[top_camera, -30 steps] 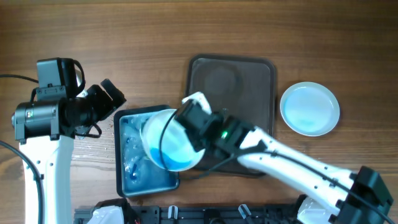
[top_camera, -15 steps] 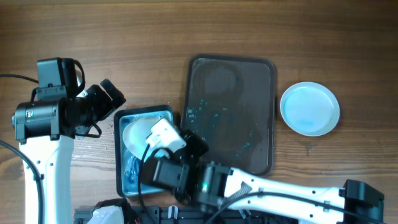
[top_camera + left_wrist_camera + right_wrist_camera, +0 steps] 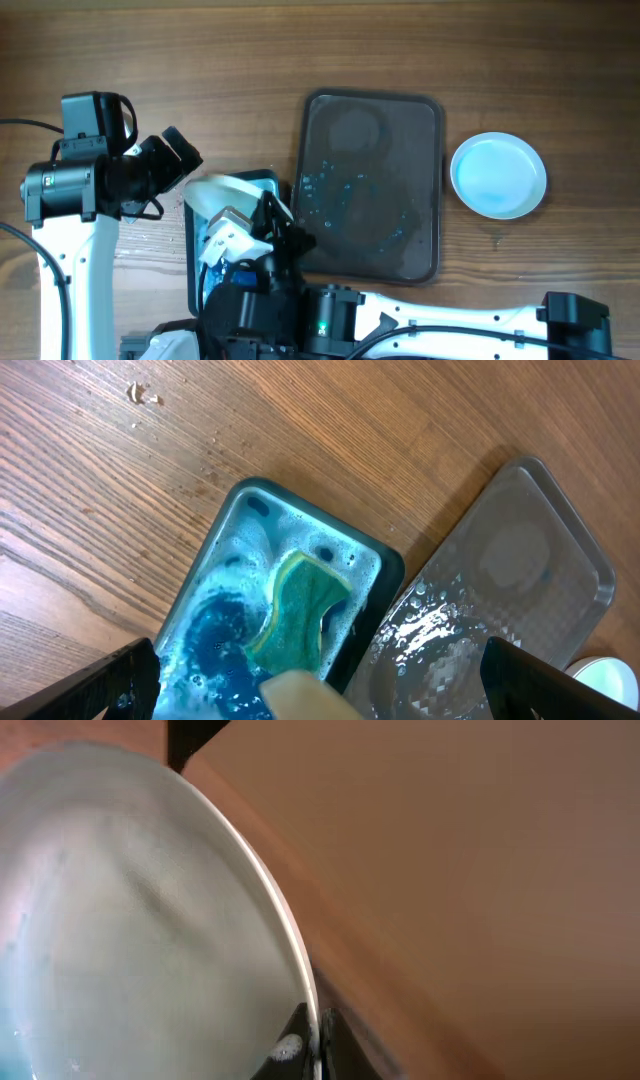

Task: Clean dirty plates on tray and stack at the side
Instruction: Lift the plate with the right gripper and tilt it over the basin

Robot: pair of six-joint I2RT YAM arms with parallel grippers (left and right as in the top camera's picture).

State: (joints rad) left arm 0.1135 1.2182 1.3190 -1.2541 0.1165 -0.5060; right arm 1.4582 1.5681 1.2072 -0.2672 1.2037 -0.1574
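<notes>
My right gripper [image 3: 312, 1045] is shut on the rim of a white plate [image 3: 140, 920]. In the overhead view this plate [image 3: 222, 192] is tilted on edge over the teal basin [image 3: 268, 180], with the right gripper [image 3: 243, 212] below it. A second, bluish-white plate [image 3: 498, 175] lies on the table to the right of the tray [image 3: 370, 185]. The dark tray is wet with blue droplets and holds no plate. My left gripper [image 3: 178, 152] hangs open at the basin's left, empty. No third plate shows.
The basin [image 3: 235, 540] holds blue soapy water and a green and yellow sponge [image 3: 297, 605]. The tray's wet corner [image 3: 520, 560] lies just right of it. The right arm [image 3: 400, 320] crosses the table's front edge. Water drops lie on the wood.
The right arm has swung from the tray's left edge up and left over the basin. The plate went from lying face-up over the basin to standing tilted on its edge. The left arm has not moved.
</notes>
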